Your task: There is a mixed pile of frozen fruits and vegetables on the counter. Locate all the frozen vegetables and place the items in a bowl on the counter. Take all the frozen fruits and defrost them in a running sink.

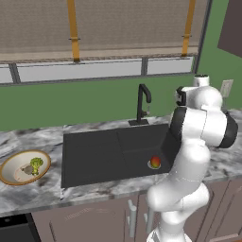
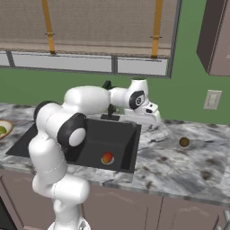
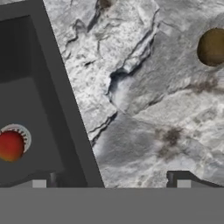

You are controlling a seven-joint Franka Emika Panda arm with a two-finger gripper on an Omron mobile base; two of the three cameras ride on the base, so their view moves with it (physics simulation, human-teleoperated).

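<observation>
Veined marble desk (image 2: 179, 166) runs under a green wall and a window, with the black sink (image 1: 101, 156) set into it. My hand (image 3: 111, 183) hangs over the desk just beside the sink's right rim, its fingertips (image 3: 183, 181) spread wide and holding nothing. Down on the drain sits the red-orange fruit (image 3: 10, 145). On the marble to my right lies the brown fruit (image 2: 184, 142). Far left, the bowl (image 1: 10, 178) holds the broccoli (image 1: 36, 163) and the grey lump (image 1: 28, 169).

Red-orange fruit (image 1: 154, 162) on sink (image 1: 94, 156) drain, kiwi (image 2: 184, 142) on counter (image 2: 188, 166)
</observation>
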